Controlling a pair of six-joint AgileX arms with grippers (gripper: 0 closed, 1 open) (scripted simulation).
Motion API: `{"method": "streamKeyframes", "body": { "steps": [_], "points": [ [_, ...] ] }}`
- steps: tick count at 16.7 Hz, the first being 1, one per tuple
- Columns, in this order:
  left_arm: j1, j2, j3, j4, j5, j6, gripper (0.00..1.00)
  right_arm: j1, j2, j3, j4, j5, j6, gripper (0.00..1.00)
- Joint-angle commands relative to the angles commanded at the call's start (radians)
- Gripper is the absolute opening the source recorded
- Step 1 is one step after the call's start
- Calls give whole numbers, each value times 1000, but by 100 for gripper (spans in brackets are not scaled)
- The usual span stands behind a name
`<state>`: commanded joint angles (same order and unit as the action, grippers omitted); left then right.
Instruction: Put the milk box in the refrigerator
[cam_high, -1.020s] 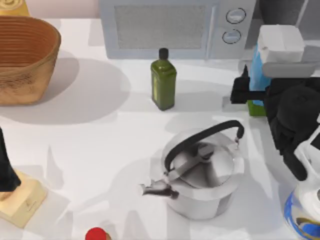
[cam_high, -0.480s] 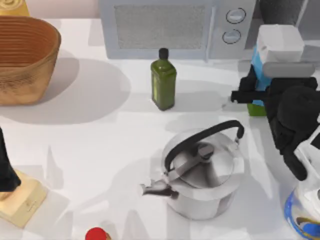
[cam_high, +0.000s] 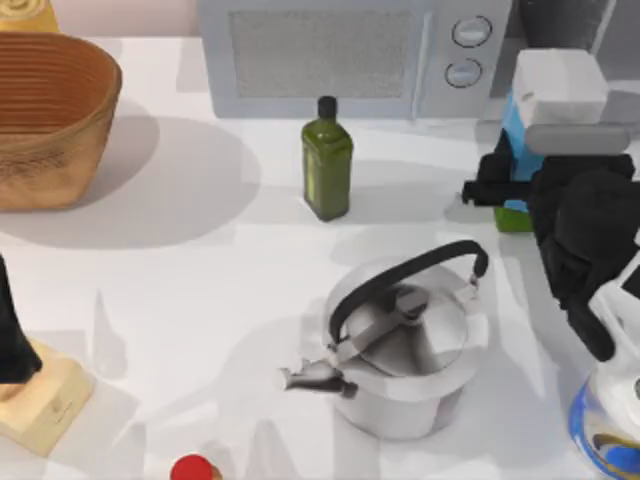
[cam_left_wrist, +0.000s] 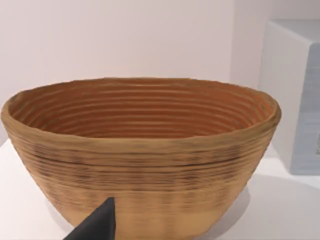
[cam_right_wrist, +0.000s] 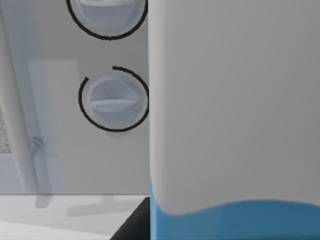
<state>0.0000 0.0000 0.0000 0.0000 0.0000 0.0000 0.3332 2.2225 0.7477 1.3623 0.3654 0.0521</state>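
The milk box (cam_high: 556, 86), with a white folded top, light blue body and green base, stands at the table's far right, in front of the microwave's dials. My right gripper (cam_high: 525, 188) is shut on its blue body: one black finger (cam_high: 488, 187) presses its left side, and the other is hidden under the arm. In the right wrist view the milk box (cam_right_wrist: 235, 110) is very close. The dial panel of the grey microwave (cam_high: 572, 20) shows behind it. My left gripper (cam_left_wrist: 98, 226) is parked at the left edge, facing the basket.
A grey microwave (cam_high: 340, 55) lines the back. A dark green bottle (cam_high: 326, 160) stands in front of it, and a steel kettle (cam_high: 405, 345) sits front of centre. A wicker basket (cam_high: 50, 115) is at back left. A blue-white object (cam_high: 605, 430) and a red cap (cam_high: 193, 468) are at the front.
The right gripper's visible finger has moved in against the milk box's left side. The box's top has shifted very slightly. The left arm has stayed still.
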Motion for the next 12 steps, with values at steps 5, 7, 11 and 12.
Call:
{"method": "streamKeyframes", "body": {
  "steps": [5, 7, 11, 12],
  "points": [
    [0, 0, 0, 0, 0, 0, 100, 0, 0, 0, 0, 0, 0, 0],
    [0, 0, 0, 0, 0, 0, 100, 2, -6, 0, -3, -1, 2, 0],
    [0, 0, 0, 0, 0, 0, 100, 1, -89, 18, -104, -2, 2, 0],
    [0, 0, 0, 0, 0, 0, 100, 1, -125, 26, -148, -3, 2, 0]
  ]
}}
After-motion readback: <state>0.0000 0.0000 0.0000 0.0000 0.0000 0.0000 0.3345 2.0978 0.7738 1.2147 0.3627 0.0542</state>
